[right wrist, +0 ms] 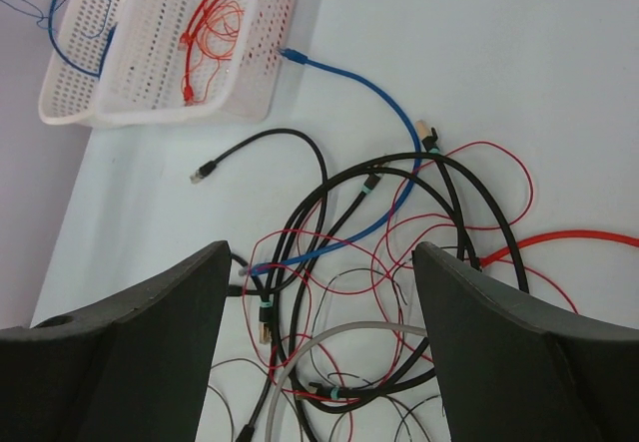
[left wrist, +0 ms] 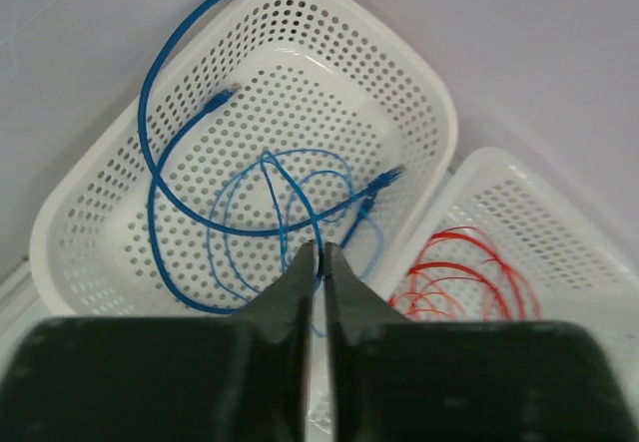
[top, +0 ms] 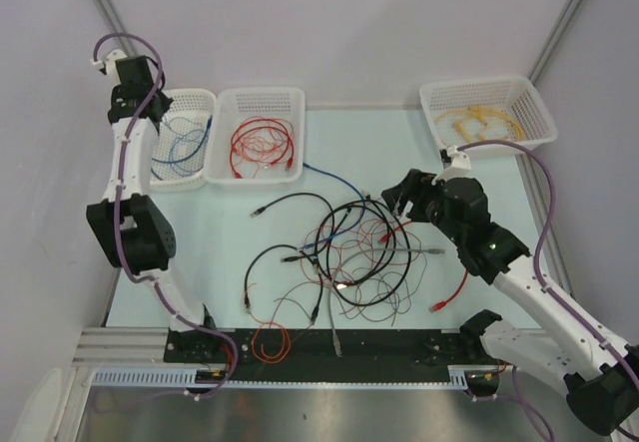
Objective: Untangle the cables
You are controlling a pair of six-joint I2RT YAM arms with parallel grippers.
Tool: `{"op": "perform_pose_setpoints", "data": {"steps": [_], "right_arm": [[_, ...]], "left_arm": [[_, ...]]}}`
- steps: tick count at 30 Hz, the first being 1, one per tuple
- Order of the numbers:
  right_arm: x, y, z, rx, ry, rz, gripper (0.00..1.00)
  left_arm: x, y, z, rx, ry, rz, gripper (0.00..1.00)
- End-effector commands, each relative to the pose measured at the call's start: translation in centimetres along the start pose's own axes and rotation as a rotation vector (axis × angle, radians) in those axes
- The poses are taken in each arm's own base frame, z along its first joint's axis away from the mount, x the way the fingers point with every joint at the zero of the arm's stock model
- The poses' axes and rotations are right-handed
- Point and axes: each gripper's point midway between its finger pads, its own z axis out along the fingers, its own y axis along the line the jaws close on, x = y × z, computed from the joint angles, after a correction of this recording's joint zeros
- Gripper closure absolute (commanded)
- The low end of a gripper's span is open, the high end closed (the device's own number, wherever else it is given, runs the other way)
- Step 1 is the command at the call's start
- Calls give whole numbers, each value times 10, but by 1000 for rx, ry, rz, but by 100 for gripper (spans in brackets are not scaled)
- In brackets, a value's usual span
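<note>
cables tangled | left hand pinched, over basket | right hand spread

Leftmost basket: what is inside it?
Visible: blue cables, one thick with an end over the rim, plus thinner coiled loops. The shut left gripper covers the basket's near end; anything there is hidden.

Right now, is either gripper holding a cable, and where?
Right gripper is open above tangled black, red and blue cables, holding nothing. Left gripper is shut over the white perforated basket; a thin blue wire reaches its tips, pinch unclear.
</note>
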Motion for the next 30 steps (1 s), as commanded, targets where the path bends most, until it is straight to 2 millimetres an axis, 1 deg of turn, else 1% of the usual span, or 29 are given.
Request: {"op": "perform_pose_setpoints", "data": {"steps": [1,2,3,5,6,7,9,10,11,12,13,14,16,17,18,19,20,21,22,23,24,25,27,28,29,30], "right_arm": [[-7,1,8,-4,-27,-6,20],[-6,0,10,-1,-22,-4,21],[-6,0,11,-2,-23,-2,21],[-8,0,11,1,-27,0,21],[-7,-1,11,2,-26,0,21],[-7,-1,12,3,-26,2,21],[-9,1,11,-7,-33,5,20],[-9,3,10,-15,-31,8,21],[-10,4,9,-22,-31,10,21],[-10,6,8,-28,-33,18,20],[-11,7,6,-34,-32,18,21],[-10,7,5,-35,-28,21,21],[-6,8,4,-43,-12,20,21],[-4,6,3,-37,-3,21,21],[0,5,3,-37,7,20,21],[1,4,3,-35,8,21,21],[3,4,2,-36,11,19,22],[3,4,2,-39,13,14,22],[3,4,1,-44,16,-3,22],[2,4,-1,-44,10,-9,22],[2,3,-2,-42,7,-13,22],[2,2,-4,-38,10,-21,22],[5,0,-5,-29,22,-28,22],[11,-4,-5,-17,43,-27,22],[15,-6,-4,-8,59,-24,22],[17,-8,-4,3,71,-19,22]], "left_arm": [[-8,0,28,2,-22,6,78],[-15,3,31,-1,-30,-9,65],[-12,6,39,-8,-17,-13,45],[-21,9,37,-21,-30,-42,26],[-26,9,34,-18,-42,-48,1],[-37,6,21,1,-64,-59,0],[-38,2,10,27,-63,-86,0],[-53,-5,-13,69,-101,-106,0],[-37,-12,-19,110,-60,-110,0],[-35,-19,-32,148,-60,-114,0],[-35,-31,-45,201,-80,-117,0],[-14,-51,-79,285,-61,-86,0],[11,-78,-114,376,-69,-45,0],[60,-110,-158,498,-8,17,0],[86,-123,-176,545,13,49,0],[128,-158,-222,677,58,106,0],[166,-157,-239,707,104,164,1],[189,-159,-253,725,124,202,1],[223,-170,-287,812,170,262,1],[250,-163,-293,818,213,308,0],[267,-161,-302,840,243,337,1],[295,-154,-314,874,295,388,2],[324,-146,-325,913,370,441,2],[344,-137,-328,922,408,493,3],[355,-131,-328,917,428,525,4],[370,-122,-323,887,456,574,4]]}}
